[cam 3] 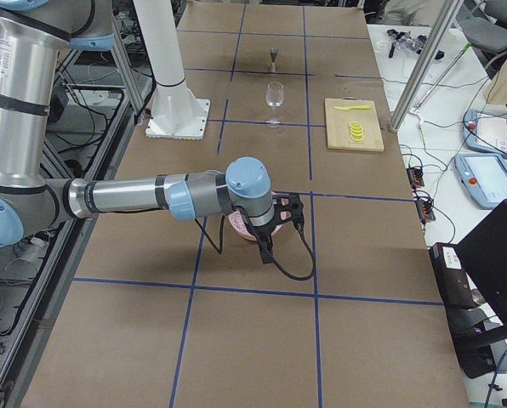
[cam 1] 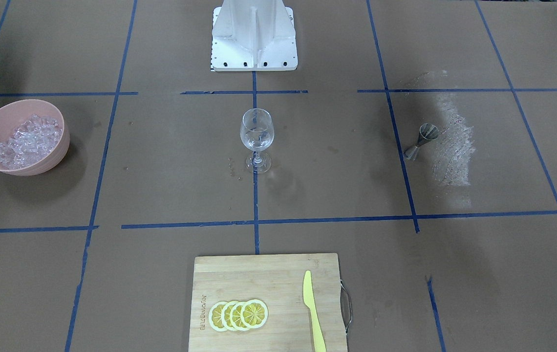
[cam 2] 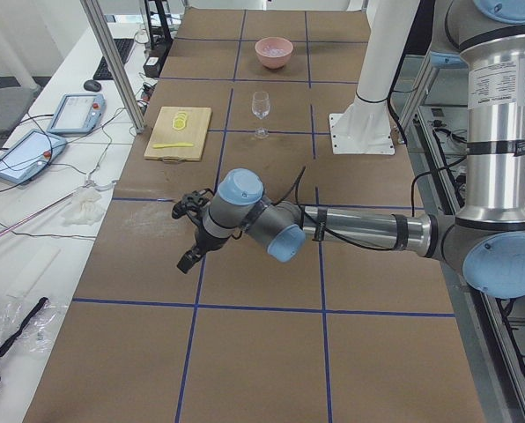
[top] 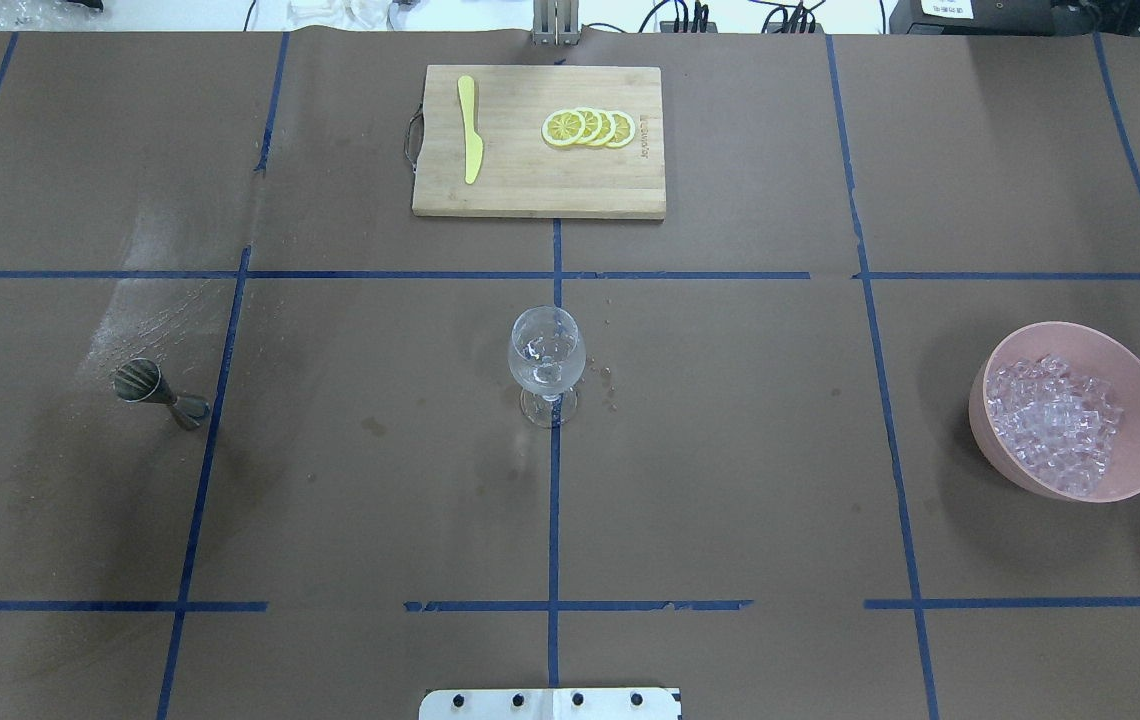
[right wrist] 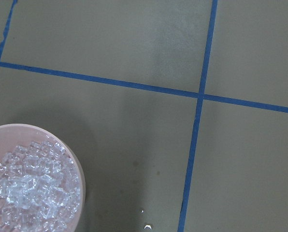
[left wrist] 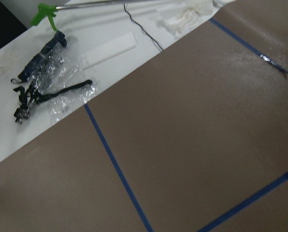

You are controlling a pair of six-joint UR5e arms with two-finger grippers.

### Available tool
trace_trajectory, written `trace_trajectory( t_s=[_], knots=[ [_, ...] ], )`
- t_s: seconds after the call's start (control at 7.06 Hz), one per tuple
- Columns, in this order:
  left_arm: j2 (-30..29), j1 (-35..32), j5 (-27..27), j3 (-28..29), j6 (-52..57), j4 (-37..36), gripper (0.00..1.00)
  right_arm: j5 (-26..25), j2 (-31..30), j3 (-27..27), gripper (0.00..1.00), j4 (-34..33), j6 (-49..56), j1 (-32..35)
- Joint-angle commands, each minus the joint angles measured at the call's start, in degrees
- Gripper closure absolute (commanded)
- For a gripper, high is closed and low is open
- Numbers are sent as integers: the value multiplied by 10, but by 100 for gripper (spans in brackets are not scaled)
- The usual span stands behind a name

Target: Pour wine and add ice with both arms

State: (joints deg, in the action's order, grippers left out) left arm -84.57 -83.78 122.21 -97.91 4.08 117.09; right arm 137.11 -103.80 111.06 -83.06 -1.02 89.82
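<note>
A clear wine glass (top: 548, 365) stands upright at the table's middle, also in the front-facing view (cam 1: 257, 139). It holds something clear low in its bowl; I cannot tell wine from ice there. A pink bowl (top: 1135, 455) heaped with ice (top: 1055, 420) sits on the robot's right and shows in the right wrist view (right wrist: 33, 188). A metal jigger (top: 158, 392) stands on the robot's left. My right gripper (cam 3: 266, 248) hangs beside the pink bowl (cam 3: 241, 228). My left gripper (cam 2: 190, 260) hangs above the table. Both are open.
A wooden cutting board (top: 530, 185) at the far side carries several lemon slices (top: 590, 128) and a yellow knife (top: 470, 128). A wet, scuffed patch (top: 155, 310) lies beside the jigger. Small drops (top: 608, 385) lie by the glass. The robot's white base (cam 1: 254, 36) stands behind the glass.
</note>
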Motion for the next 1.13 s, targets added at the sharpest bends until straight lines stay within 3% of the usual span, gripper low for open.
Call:
trace_trajectory(
  t_s=[0.0,0.28,0.42,0.71,0.99],
  knots=[
    [-29,-24,10,-3,10,-289,0,0,2,3,0,0,1,0],
    [10,-61,142,-12,9,-316,0,2,8,8,0,2,-3,0],
    [14,-62,164,-27,7,-314,0,4,8,26,0,1,-8,-1],
    [-3,-62,161,-34,4,-314,0,2,6,76,0,13,-104,-62],
    [-13,-62,161,-45,4,-314,0,-19,-1,75,0,167,-288,-154]
  ],
)
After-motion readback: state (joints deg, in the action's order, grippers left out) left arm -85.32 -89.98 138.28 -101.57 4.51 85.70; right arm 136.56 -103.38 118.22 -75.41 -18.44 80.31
